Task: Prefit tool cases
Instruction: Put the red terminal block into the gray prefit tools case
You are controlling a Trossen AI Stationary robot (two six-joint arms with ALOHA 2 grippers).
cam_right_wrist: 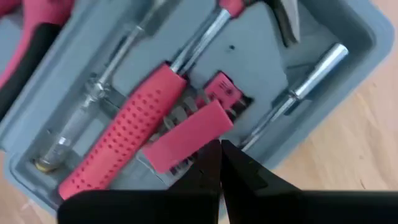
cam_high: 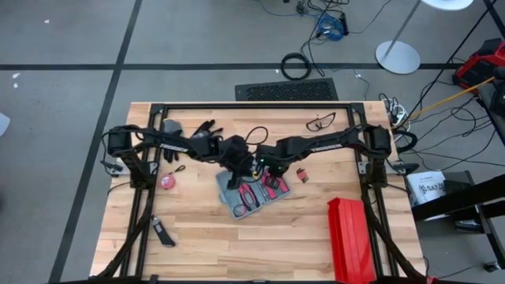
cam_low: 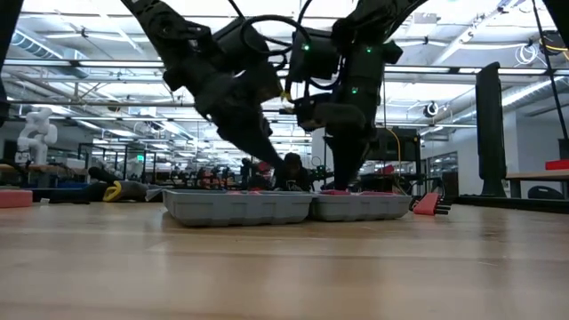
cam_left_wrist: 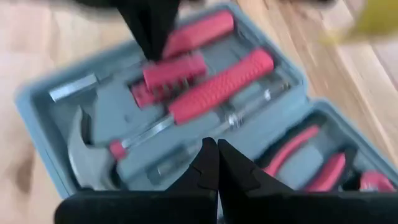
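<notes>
Open tool case [cam_high: 254, 195] mid-table, left of red ribbed box [cam_high: 350, 239]; left gripper [cam_high: 234, 175] and right gripper [cam_high: 266, 172] both clenched empty, hovering over case's red-handled tools [cam_left_wrist: 219, 86]

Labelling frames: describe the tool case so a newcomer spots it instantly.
On the wooden table, look mid-table beneath both shut grippers. The tool case lies open there, blue-grey, holding red-handled tools. The red box nearby is long and solid red.
</notes>
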